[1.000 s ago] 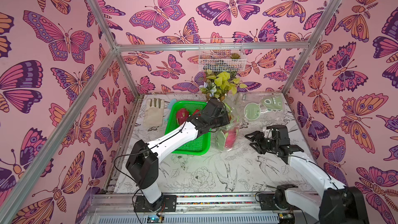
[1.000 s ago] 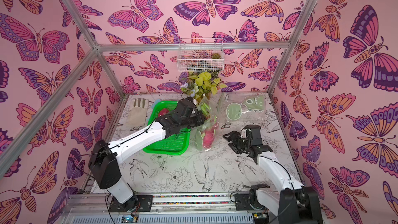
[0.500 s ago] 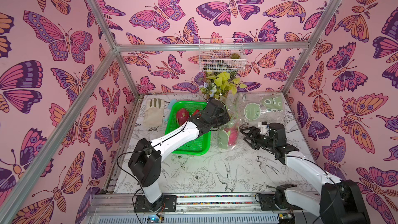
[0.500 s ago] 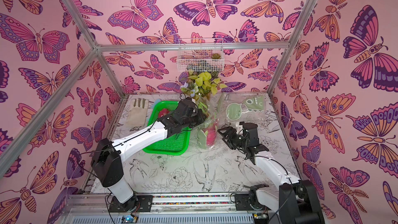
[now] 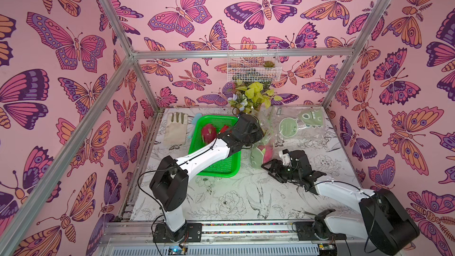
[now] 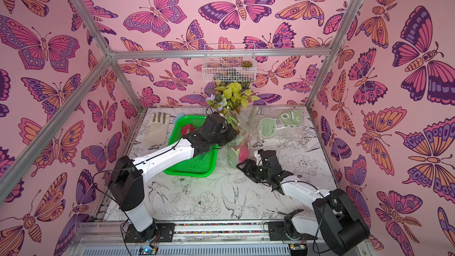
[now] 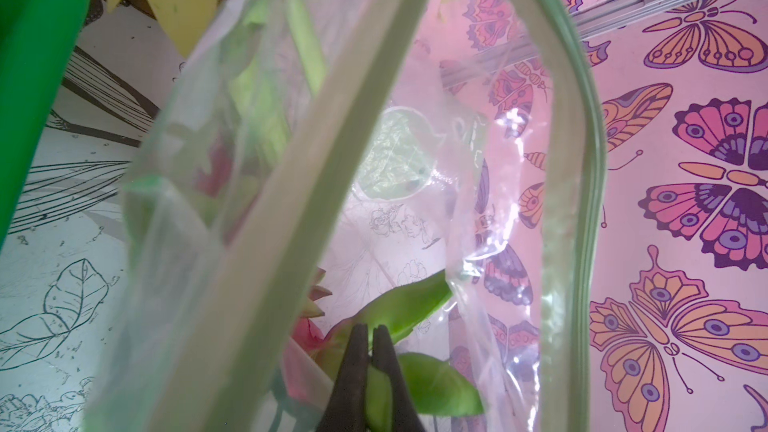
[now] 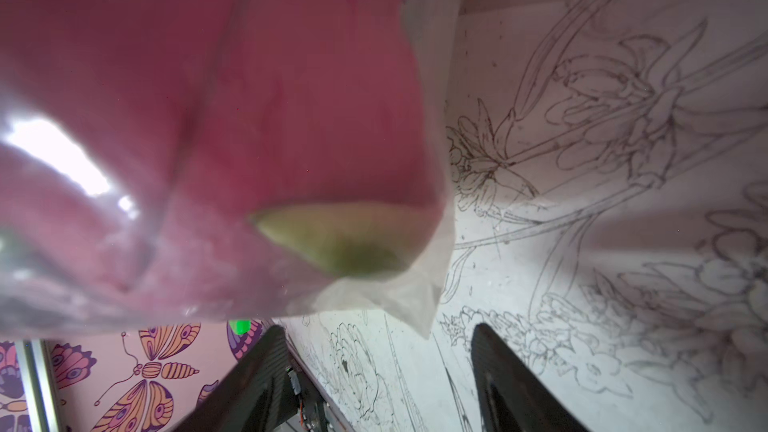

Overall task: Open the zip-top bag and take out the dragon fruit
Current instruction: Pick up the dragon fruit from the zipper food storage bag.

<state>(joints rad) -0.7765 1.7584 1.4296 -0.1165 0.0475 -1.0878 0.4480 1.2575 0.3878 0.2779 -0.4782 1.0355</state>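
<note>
The clear zip-top bag (image 5: 258, 152) (image 6: 234, 153) stands upright right of the green basket, mouth open, its green zip strips (image 7: 582, 184) spread apart. Inside it is a pink dragon fruit (image 5: 268, 149) (image 8: 249, 97) (image 7: 305, 336). My left gripper (image 7: 371, 353) reaches in through the mouth and is shut on a green scale of that fruit; in both top views its fingertips are hidden behind the wrist and the plastic. My right gripper (image 5: 269, 168) (image 6: 246, 168) (image 8: 374, 338) is open, just below the bag's bottom corner (image 8: 415, 305), nothing between its fingers. One more dragon fruit (image 5: 208, 132) (image 5: 225, 129) and a partly hidden bright red thing lie in the basket.
The green basket (image 5: 221, 168) (image 6: 194, 169) lies under my left forearm. A beige glove (image 5: 176, 129) lies at the back left. A leafy plant (image 5: 253, 94) stands at the back under a white wire basket (image 5: 253, 67). Another printed clear bag (image 5: 298, 124) lies at the back right.
My right gripper has moved left and slightly nearer, closing in under the bag's bottom while staying open. My left gripper has stayed shut inside the bag, barely shifting.
</note>
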